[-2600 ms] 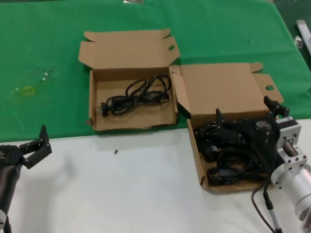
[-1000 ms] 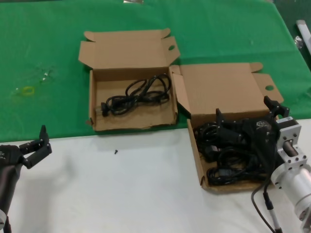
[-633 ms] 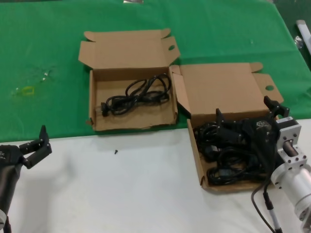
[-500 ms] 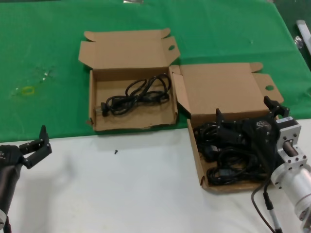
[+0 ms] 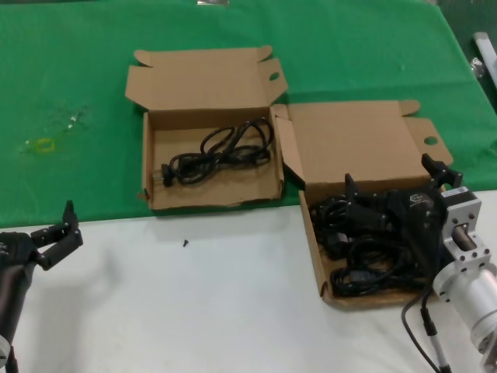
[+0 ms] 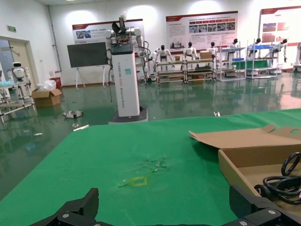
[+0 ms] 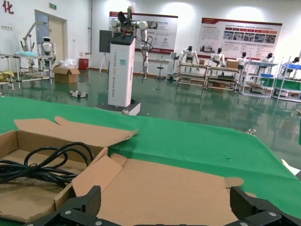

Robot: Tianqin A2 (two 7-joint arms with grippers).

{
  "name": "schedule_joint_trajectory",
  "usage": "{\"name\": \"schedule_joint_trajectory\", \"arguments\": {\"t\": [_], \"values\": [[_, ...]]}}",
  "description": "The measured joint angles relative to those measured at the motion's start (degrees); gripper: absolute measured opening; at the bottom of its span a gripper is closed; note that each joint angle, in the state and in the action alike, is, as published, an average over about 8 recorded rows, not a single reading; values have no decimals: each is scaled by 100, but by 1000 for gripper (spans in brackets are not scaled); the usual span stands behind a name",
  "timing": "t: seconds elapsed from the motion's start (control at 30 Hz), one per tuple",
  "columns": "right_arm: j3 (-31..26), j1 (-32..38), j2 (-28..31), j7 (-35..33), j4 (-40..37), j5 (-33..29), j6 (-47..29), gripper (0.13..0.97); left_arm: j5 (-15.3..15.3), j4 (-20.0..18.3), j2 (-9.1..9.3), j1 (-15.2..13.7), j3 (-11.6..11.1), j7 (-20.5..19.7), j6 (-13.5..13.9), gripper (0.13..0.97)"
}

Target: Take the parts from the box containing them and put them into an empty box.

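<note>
Black coiled cords, the parts (image 5: 365, 256), fill the near right-hand box (image 5: 315, 256), which I take as the box containing them; I cannot count the tangled bundles. My right gripper (image 5: 396, 186) sits directly over this pile with its fingers spread wide apart, gripping nothing. My left gripper (image 5: 58, 233) waits over the white table (image 5: 194, 311) at near left, likewise spread and holding nothing. Farther off, on the green cloth (image 5: 78, 70), lies the second box (image 5: 213, 196), the one meant as empty, though one cord bundle (image 5: 217, 151) already lies inside it. Count: two cardboard boxes, both with lids folded back; one cord in the far box; several in the near one. I judge the step in hand to be the next pick: my right gripper must descend, close on a single bundle, lift it free of its neighbours, and carry it to the far box.
</note>
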Motion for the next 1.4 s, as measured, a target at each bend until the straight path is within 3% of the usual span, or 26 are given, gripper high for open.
{"name": "schedule_joint_trajectory", "arguments": {"t": [1.4], "values": [[0,0,0,0,0,0,0,966,0,0,0,0,0,0,0,966]]}}
